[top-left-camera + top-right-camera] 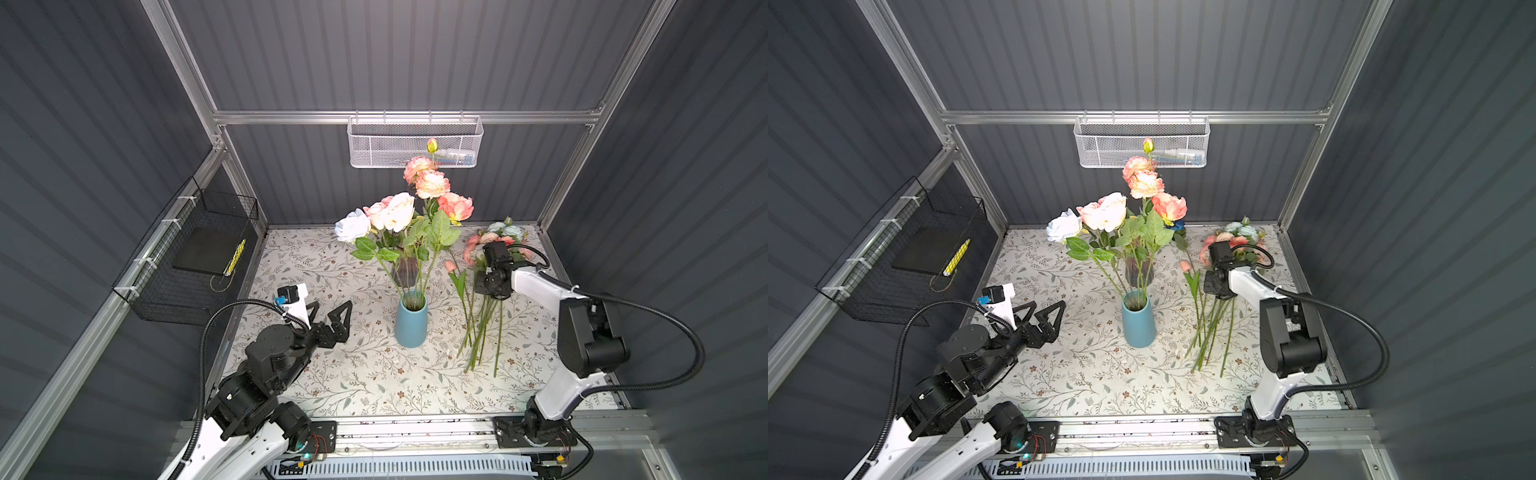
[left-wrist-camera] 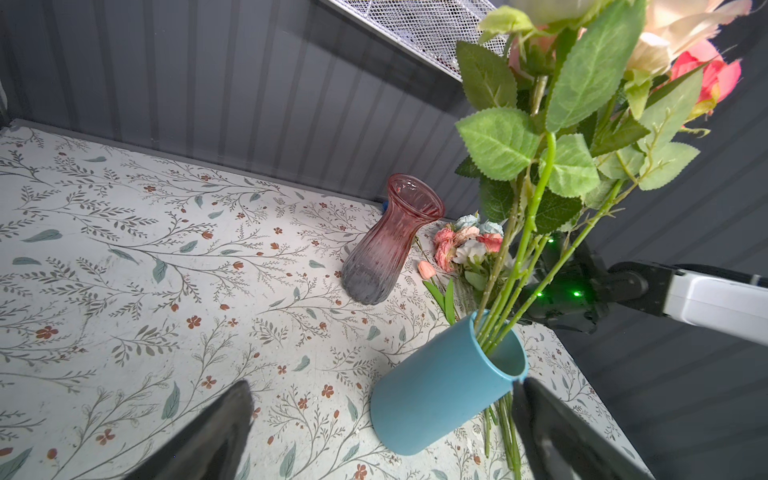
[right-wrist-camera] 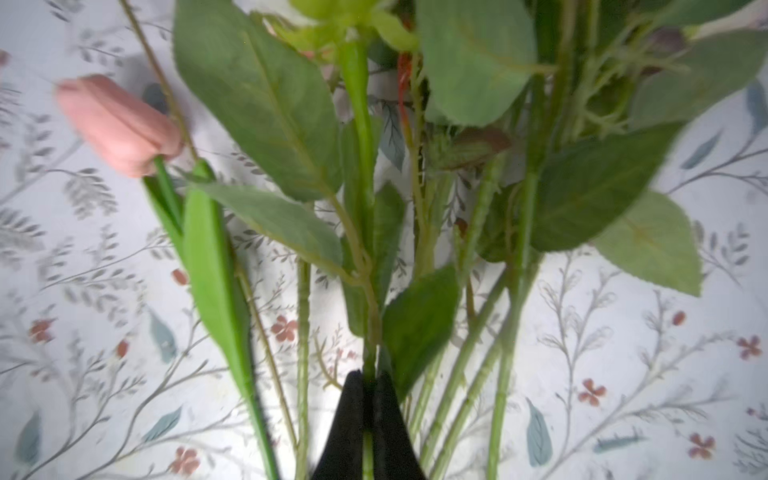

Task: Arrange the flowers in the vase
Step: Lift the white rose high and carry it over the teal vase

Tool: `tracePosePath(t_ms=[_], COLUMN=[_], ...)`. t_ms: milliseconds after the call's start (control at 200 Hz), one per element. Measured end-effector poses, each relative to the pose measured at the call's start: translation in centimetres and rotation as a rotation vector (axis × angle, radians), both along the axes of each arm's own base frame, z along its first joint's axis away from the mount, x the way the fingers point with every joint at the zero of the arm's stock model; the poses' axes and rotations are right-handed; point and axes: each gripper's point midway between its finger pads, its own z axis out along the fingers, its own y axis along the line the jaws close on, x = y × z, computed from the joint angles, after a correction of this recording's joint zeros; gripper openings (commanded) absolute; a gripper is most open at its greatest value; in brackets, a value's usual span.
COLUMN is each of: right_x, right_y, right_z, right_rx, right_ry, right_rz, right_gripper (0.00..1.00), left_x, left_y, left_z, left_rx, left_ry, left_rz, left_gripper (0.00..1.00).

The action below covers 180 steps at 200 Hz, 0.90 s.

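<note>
Your right gripper (image 3: 368, 380) is clamped on one green stem (image 3: 368, 365) among the loose flowers (image 1: 482, 328) lying by the right edge of the tabletop (image 1: 332, 374). Your left gripper (image 1: 334, 307) gapes wide, empty, beside the half-filled blue vase (image 1: 410, 322).

vases (image 2: 440, 390) (image 2: 386, 245) 2 | baskets (image 1: 374, 145) (image 1: 166, 291) 2 | arms (image 1: 257, 374) (image 1: 582, 332) 2 | tulip (image 1: 450, 266) 1

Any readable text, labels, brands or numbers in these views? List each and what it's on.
No text is legible in any view.
Print on the pale item with blue print in the white mesh wall basket: too blurred to read.
Marks on the yellow stick with dark marks in the black wire side basket: too small to read.
The blue ceramic vase and ribbed pink glass vase: no markings visible.
</note>
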Motion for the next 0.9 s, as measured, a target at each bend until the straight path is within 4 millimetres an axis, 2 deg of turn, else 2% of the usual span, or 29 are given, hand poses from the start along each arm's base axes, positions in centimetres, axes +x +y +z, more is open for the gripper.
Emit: tracePosePath(t_ms=[165, 250, 415, 510, 620, 755, 900], right_x=[-0.9, -1.7, -4.6, -6.7, -9.5, -13.2, -16.6], right_y=[0.6, 0.6, 0.3, 0.9, 3.5, 8.2, 11.7], right_z=[7.8, 10.8, 15.2, 19.6, 26.2, 35.1, 41.8], right_rx=[0.064, 0.088, 0.125, 0.161, 0.204, 0.265, 0.3], right_ry=[-0.243, -0.335, -0.473, -0.601, -0.771, -0.985, -1.171], right_rz=[0.021, 0.026, 0.038, 0.07, 0.174, 0.359, 0.502], right_gripper=[0.0, 0.0, 0.0, 0.0, 0.0, 0.0, 0.0], left_x=[0.1, 0.2, 0.3, 0.3, 0.3, 0.5, 0.5], left_y=[-0.1, -0.2, -0.2, -0.1, 0.0, 0.1, 0.1], left_z=[-0.1, -0.2, -0.3, 0.0, 0.4, 0.4, 0.4], left_rx=[0.003, 0.008, 0.014, 0.013, 0.01, 0.015, 0.015], left_ry=[0.002, 0.009, 0.014, 0.007, 0.0, 0.002, 0.002], left_rz=[0.0, 0.0, 0.003, 0.007, 0.013, 0.02, 0.021], left_gripper=[1.0, 1.0, 1.0, 1.0, 1.0, 1.0, 1.0])
